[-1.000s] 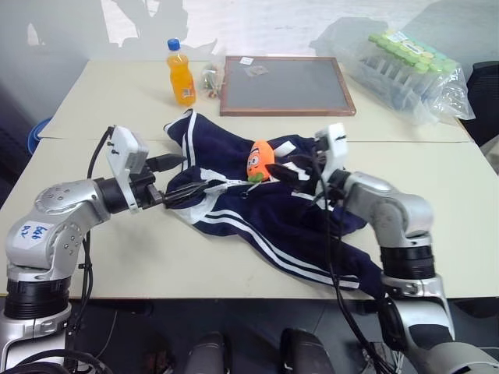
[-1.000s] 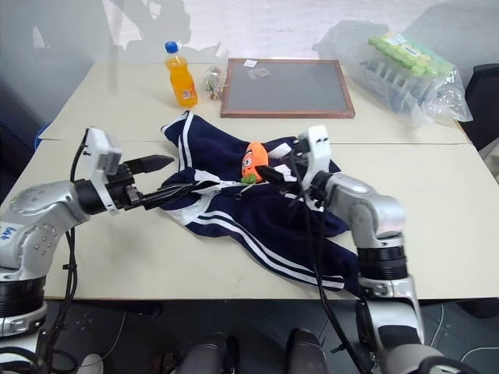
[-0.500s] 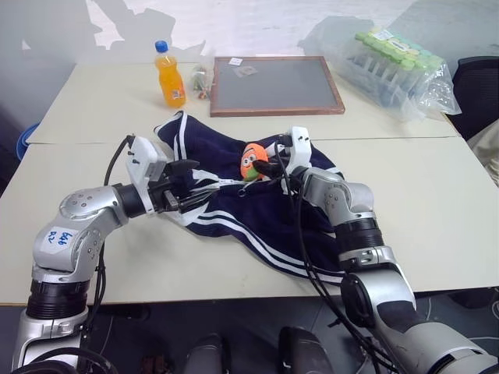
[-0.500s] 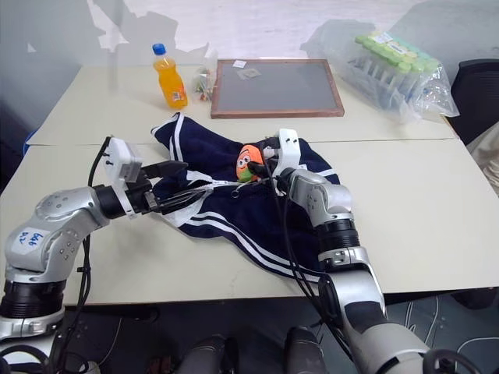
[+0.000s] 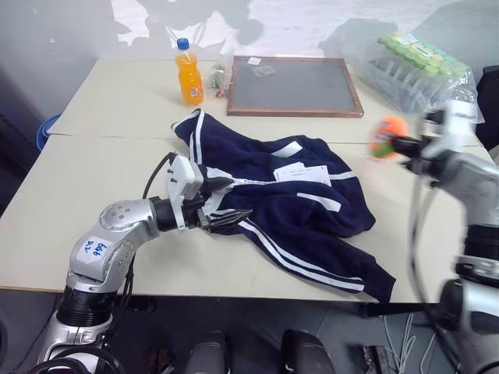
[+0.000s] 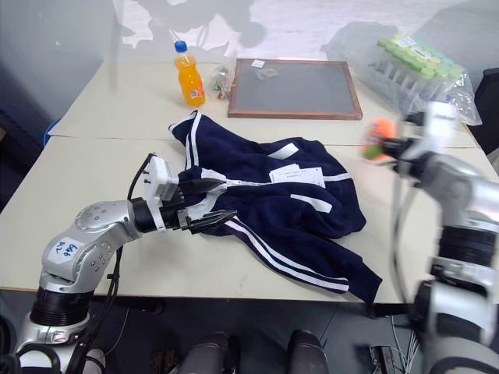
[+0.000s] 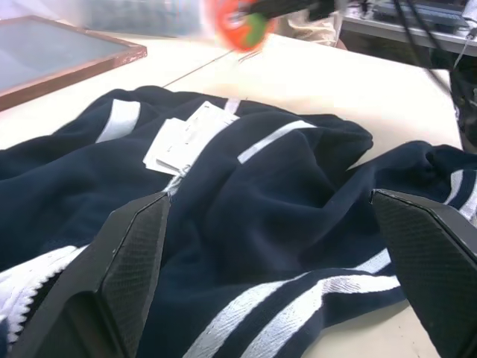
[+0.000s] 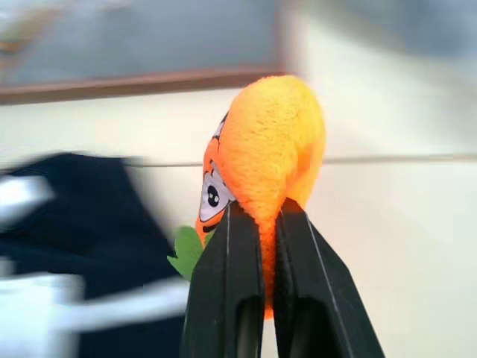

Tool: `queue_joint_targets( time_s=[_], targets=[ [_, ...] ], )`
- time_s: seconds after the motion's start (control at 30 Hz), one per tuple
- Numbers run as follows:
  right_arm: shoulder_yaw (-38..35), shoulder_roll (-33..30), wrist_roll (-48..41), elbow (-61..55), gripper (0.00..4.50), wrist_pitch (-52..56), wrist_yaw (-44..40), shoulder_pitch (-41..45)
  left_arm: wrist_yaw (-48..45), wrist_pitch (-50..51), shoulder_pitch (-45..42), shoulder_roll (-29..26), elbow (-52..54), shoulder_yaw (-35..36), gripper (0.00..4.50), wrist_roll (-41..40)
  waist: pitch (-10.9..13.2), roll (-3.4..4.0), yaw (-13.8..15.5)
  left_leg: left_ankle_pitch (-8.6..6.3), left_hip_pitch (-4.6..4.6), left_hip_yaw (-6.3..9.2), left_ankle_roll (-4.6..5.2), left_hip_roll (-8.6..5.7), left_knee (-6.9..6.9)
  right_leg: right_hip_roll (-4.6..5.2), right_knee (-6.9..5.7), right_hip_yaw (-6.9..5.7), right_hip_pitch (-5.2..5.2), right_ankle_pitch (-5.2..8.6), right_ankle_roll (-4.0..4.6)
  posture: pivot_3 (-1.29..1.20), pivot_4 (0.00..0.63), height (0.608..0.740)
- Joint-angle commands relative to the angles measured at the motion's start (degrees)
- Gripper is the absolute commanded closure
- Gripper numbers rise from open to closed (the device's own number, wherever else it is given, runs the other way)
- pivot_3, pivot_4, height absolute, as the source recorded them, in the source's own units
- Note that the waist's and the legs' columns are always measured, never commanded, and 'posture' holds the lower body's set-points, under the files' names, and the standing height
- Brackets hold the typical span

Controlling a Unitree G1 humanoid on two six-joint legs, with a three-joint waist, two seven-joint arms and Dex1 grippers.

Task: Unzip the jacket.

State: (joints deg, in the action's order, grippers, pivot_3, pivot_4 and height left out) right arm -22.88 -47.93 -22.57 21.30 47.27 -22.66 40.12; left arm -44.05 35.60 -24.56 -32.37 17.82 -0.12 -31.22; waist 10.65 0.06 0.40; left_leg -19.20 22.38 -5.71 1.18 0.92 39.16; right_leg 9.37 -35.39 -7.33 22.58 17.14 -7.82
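Note:
The dark navy jacket (image 5: 296, 204) lies crumpled on the middle of the table, with white sleeve stripes, white patches and a paper tag (image 5: 301, 171) showing. Its white zipper (image 5: 251, 181) runs from the collar toward the tag. My left gripper (image 5: 241, 197) is open at the collar end, one finger above and one below the fabric edge. It holds nothing. My right gripper (image 8: 257, 212) is raised off to the right of the jacket, shut on an orange plush toy (image 5: 383, 146).
An orange drink bottle (image 5: 188, 72), a small wrapped item (image 5: 217, 77) and a wood-framed dark board (image 5: 295, 86) stand at the back. A plastic bag of green-capped tubes (image 5: 421, 66) lies at the back right. Bare table (image 5: 93, 164) lies left of the jacket.
My right gripper has shut on the orange plush toy and swung it off the jacket, far to the right. My left gripper, still open, has edged toward the collar. The camera shifted.

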Motion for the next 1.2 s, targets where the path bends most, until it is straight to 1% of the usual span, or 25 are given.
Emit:
queue_joint_targets(
  time_s=[0.03,0.1,0.13,0.17,0.23,0.37,0.4,0.43,0.47,0.5,0.6,0.7,0.83,0.93,1.0,1.07,1.2],
  targets=[
    [-3.0,-7.27,2.93,2.2,4.44,-2.56,-2.84,-6.24,-1.98,-0.96,-0.8,-0.42,1.91,-0.7,0.0,-0.33,0.0,0.0,-0.49,0.02,-0.03,-0.08,0.0,0.02,0.0,-0.01,-0.01,0.04,0.0,0.0,0.0,0.0,0.15,0.74],
    [-4.56,-9.26,3.03,2.39,4.44,-2.29,-3.54,-10.13,-3.18,-0.86,-1.24,-0.49,2.09,-1.52,0.0,-0.66,0.0,0.0,-0.9,0.03,-0.16,-0.27,-0.01,0.08,-0.02,-0.02,-0.04,0.14,-0.01,0.0,-0.01,0.0,0.15,0.74],
    [-5.78,-9.12,2.27,2.04,4.44,-1.25,-3.66,-11.7,-3.87,-0.99,-1.47,-0.43,2.25,-2.0,0.0,-0.67,0.0,0.0,-1.19,0.03,-0.24,-0.4,-0.01,0.14,-0.02,-0.03,-0.04,0.22,-0.01,-0.01,-0.02,0.0,0.15,0.74],
    [-6.34,-8.67,1.66,1.2,4.2,-0.61,-4.2,-13.41,-4.35,-0.98,-1.8,-0.21,2.33,-2.51,0.0,-0.7,0.0,0.0,-1.36,0.06,-0.28,-0.45,-0.02,0.17,-0.02,-0.06,-0.05,0.28,-0.02,-0.02,-0.04,0.0,0.15,0.74],
    [-6.46,-7.63,1.57,-0.34,3.65,-0.42,-4.16,-15.32,-5.04,-1.23,-2.41,0.25,2.22,-3.25,0.0,-0.56,0.0,0.01,-1.66,0.1,-0.31,-0.46,-0.05,0.19,-0.02,-0.07,-0.08,0.32,-0.02,-0.02,-0.05,0.0,0.15,0.74],
    [-6.95,-6.45,1.75,-2.45,2.18,-0.52,-2.59,-16.15,-5.58,-1.71,-3.57,1.05,1.57,-4.11,0.0,-0.04,-0.01,0.03,-1.73,0.11,-0.29,-0.4,-0.06,0.19,-0.02,-0.08,-0.1,0.35,0.0,-0.02,-0.05,0.0,0.15,0.74],
    [-7.05,-6.42,1.76,-3.12,1.87,-0.38,-2.55,-16.44,-5.64,-1.82,-3.77,1.15,1.43,-4.18,0.0,0.02,-0.01,0.04,-1.64,0.11,-0.28,-0.37,-0.06,0.18,-0.02,-0.08,-0.1,0.34,0.0,-0.02,-0.05,0.0,0.15,0.74],
    [-6.95,-6.99,1.87,-3.92,1.59,-0.67,-3.22,-16.94,-5.7,-1.92,-3.88,1.12,1.33,-4.17,0.0,0.02,-0.01,0.04,-1.5,0.11,-0.26,-0.34,-0.06,0.17,-0.02,-0.08,-0.09,0.35,0.0,-0.02,-0.05,0.0,0.15,0.74],
    [-6.49,-7.93,2.32,-4.64,1.13,-1.53,-4.21,-17.54,-5.79,-2.0,-3.92,1.03,1.27,-4.12,0.0,0.02,-0.01,0.04,-1.33,0.11,-0.25,-0.32,-0.06,0.16,-0.02,-0.08,-0.08,0.34,0.0,-0.02,-0.05,0.0,0.15,0.74],
    [-5.77,-9.12,3.07,-5.2,0.94,-3.02,-5.44,-18.07,-5.97,-2.09,-3.9,0.78,1.24,-4.05,0.0,0.1,-0.01,0.04,-1.02,0.11,-0.25,-0.31,-0.06,0.16,-0.02,-0.08,-0.07,0.33,0.0,-0.02,-0.05,0.0,0.15,0.74],
    [-3.54,-13.08,3.66,-6.66,0.01,-6.35,-10.94,-17.62,-7.13,-2.71,-3.27,-1.4,1.3,-3.37,0.0,0.89,0.0,0.05,-0.3,0.12,-0.22,-0.32,-0.04,0.1,-0.01,-0.07,-0.05,0.36,0.0,-0.03,-0.05,0.0,0.15,0.74],
    [1.21,-18.13,3.76,-9.73,0.01,-12.15,-22.12,-18.17,-9.94,-4.57,-2.2,-6.63,0.31,-1.56,0.0,2.6,0.01,0.07,-0.4,0.12,-0.21,-0.31,-0.03,0.09,0.0,-0.07,-0.01,0.37,0.01,-0.04,-0.07,0.0,0.15,0.74],
    [7.5,-22.51,3.11,-14.66,0.01,-20.54,-36.72,-18.12,-17.06,-13.84,1.92,-17.19,-4.17,-1.67,0.0,9.92,0.01,0.07,-0.79,0.11,-0.24,-0.35,-0.07,0.25,-0.03,-0.25,0.09,0.36,0.01,-0.04,-0.07,0.0,0.15,0.74],
    [12.49,-24.91,3.71,-19.93,0.01,-28.92,-48.49,-20.69,-20.07,-20.07,3.25,-21.06,-7.83,-2.72,0.0,13.97,0.02,0.07,-0.6,0.08,-0.25,-0.4,-0.11,0.36,-0.05,-0.37,0.21,0.39,0.0,-0.04,-0.07,0.0,0.15,0.74],
    [17.42,-25.64,8.53,-20.65,0.01,-36.96,-51.8,-21.25,-21.33,-23.79,2.46,-21.43,-10.13,-4.59,0.0,16.89,0.03,0.05,0.0,0.08,-0.19,-0.37,-0.13,0.42,-0.03,-0.41,0.28,0.35,-0.01,-0.04,-0.07,0.0,0.15,0.74],
    [22.06,-24.97,13.81,-19.06,0.01,-44.22,-52.66,-19.89,-21.24,-25.36,0.23,-19.78,-12.07,-6.3,0.0,19.01,0.03,0.05,0.49,0.06,-0.15,-0.38,-0.11,0.39,0.01,-0.41,0.32,0.37,-0.01,-0.06,-0.1,0.0,0.15,0.74],
    [27.12,-19.86,18.63,-13.85,0.01,-52.35,-51.74,-14.82,-20.09,-28.97,-4.9,-15.46,-17.03,-9.95,0.0,23.62,0.04,0.03,0.86,0.06,-0.11,-0.42,-0.1,0.37,0.11,-0.41,0.31,0.38,-0.01,-0.09,-0.14,0.0,0.15,0.74]
  ],
)
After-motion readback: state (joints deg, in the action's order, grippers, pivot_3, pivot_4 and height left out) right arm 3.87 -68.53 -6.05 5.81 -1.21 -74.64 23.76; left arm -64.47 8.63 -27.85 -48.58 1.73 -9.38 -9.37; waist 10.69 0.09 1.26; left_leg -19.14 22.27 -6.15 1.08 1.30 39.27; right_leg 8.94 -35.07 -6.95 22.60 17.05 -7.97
